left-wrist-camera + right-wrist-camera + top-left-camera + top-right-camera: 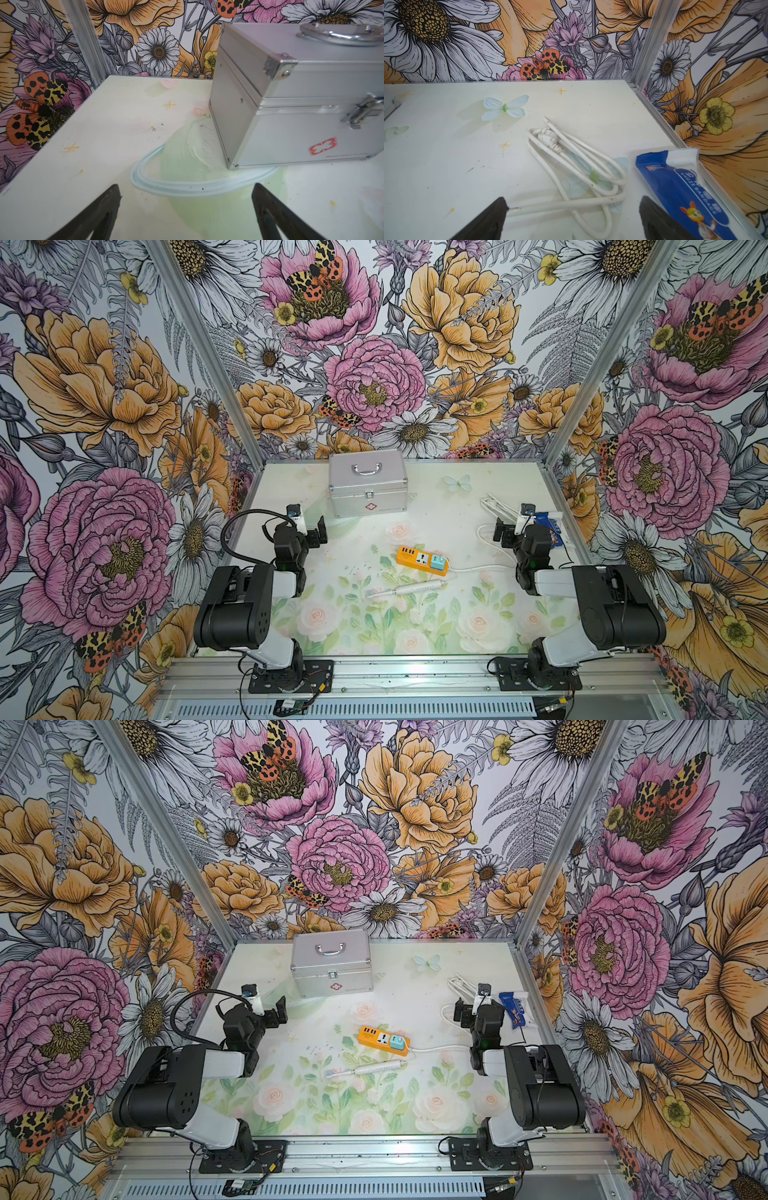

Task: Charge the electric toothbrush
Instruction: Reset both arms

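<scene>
The electric toothbrush [409, 587] [376, 1067] is a slim white wand. It lies flat mid-table, bristle head to the left, just in front of the orange power strip [422, 560] [383, 1040]. A teal adapter [438, 562] [399, 1044] sits in the strip's right end. My left gripper [318, 531] [278, 1011] [186, 187] hangs open and empty at the left, near the silver case. Over the coiled white cord at the right, my right gripper [500, 533] [461, 1013] [573, 198] is also open and empty. Both are well behind the toothbrush.
A shut silver case [366, 483] [330, 963] [301, 104] with a handle stands at the back centre. The strip's thick white cord [577, 166] [494, 506] lies looped at the back right. Beside it, a blue gauze bandage packet [685, 187] [513, 1009] rests against the right wall.
</scene>
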